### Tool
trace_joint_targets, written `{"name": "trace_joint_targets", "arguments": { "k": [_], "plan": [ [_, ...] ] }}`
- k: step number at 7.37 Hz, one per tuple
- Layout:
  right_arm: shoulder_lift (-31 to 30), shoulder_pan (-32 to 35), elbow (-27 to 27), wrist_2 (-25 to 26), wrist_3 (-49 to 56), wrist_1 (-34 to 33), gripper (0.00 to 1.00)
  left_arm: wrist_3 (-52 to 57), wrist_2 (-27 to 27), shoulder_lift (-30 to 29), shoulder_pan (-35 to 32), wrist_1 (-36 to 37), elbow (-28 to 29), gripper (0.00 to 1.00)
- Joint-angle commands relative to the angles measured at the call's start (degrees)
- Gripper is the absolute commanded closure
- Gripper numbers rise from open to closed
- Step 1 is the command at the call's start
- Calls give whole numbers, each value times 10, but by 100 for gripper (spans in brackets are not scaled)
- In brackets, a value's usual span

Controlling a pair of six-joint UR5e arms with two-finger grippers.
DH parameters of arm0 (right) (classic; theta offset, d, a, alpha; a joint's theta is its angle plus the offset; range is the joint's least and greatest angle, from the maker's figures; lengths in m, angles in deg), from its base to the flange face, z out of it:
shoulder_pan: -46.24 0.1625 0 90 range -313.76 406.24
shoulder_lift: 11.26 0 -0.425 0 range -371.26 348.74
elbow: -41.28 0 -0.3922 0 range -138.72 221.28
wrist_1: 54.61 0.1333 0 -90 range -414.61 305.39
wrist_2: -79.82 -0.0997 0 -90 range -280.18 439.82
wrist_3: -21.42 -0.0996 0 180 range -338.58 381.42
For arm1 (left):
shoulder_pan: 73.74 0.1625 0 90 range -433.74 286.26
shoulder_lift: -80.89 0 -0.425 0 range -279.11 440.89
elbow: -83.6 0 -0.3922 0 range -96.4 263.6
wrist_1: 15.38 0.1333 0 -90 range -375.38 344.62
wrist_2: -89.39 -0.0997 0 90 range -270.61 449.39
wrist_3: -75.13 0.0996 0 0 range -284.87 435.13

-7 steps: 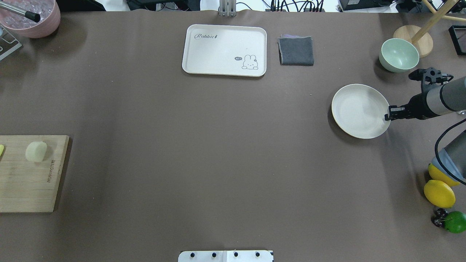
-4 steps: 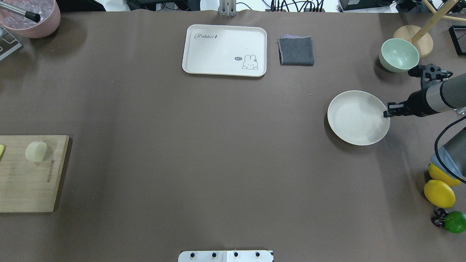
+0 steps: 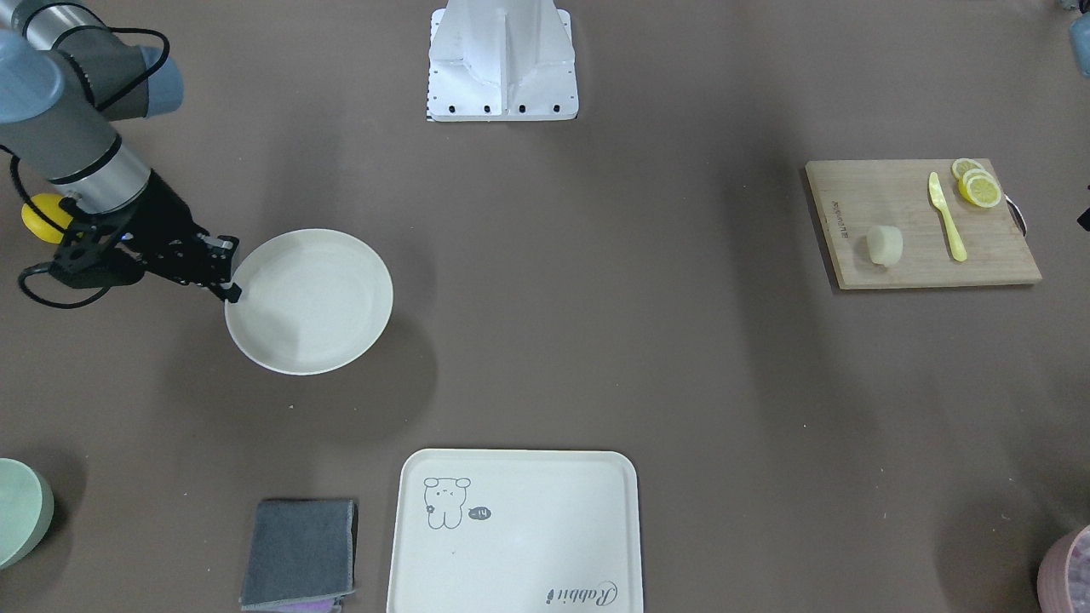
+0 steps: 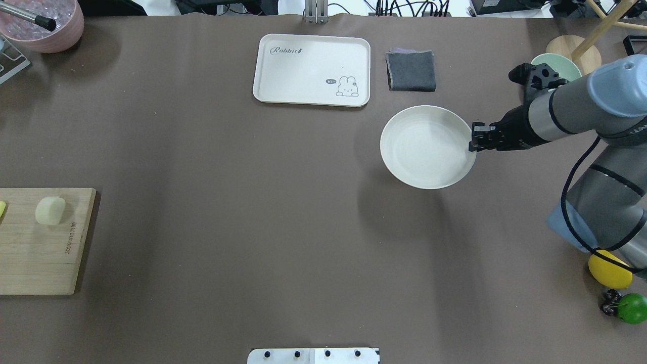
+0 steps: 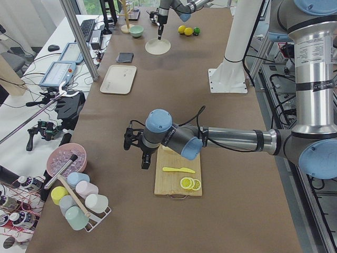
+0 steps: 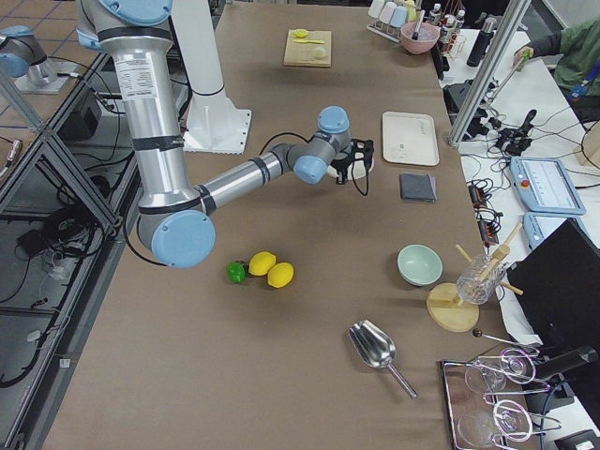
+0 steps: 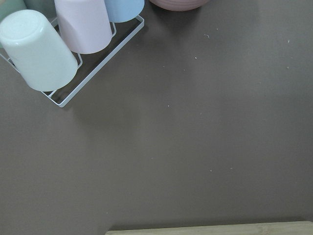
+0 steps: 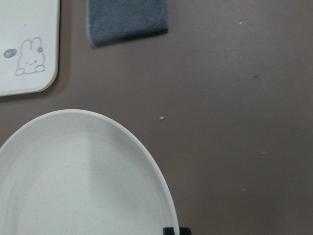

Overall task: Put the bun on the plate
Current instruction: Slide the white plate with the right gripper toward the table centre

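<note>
Front-facing view: the right gripper [image 3: 232,292] pinches the rim of the plate [image 3: 308,300]. The bun [image 3: 884,244] lies on the cutting board [image 3: 903,196], well apart at the table's far-left end. Overhead view: the left arm is out of frame. Left side view: the left gripper [image 5: 143,158] hangs just beside the board and is the nearer one to the bun. Its finger spread cannot be told, and the bun is hidden.

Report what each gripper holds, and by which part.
The right gripper holds the plate by its rim, on the side nearest that arm. The left gripper shows only in a side view; it holds nothing.
</note>
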Motion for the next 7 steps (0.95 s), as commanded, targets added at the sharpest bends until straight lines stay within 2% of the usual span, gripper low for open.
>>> {"name": "trace_joint_targets", "arguments": {
  "k": [1, 2, 4, 7],
  "plan": [
    [61, -73, 33, 75, -48, -93, 100, -170, -85, 28, 127, -65, -45, 3],
    [86, -98, 35, 95, -81, -114, 100, -197, -90, 27, 162, -67, -54, 3],
    [120, -145, 35, 132, -104, -146, 100, -199, -137, 27, 238, -83, -54, 3],
    [154, -207, 15, 164, -126, -153, 100, -197, -145, 23, 270, -84, -48, 3]
  ]
}}
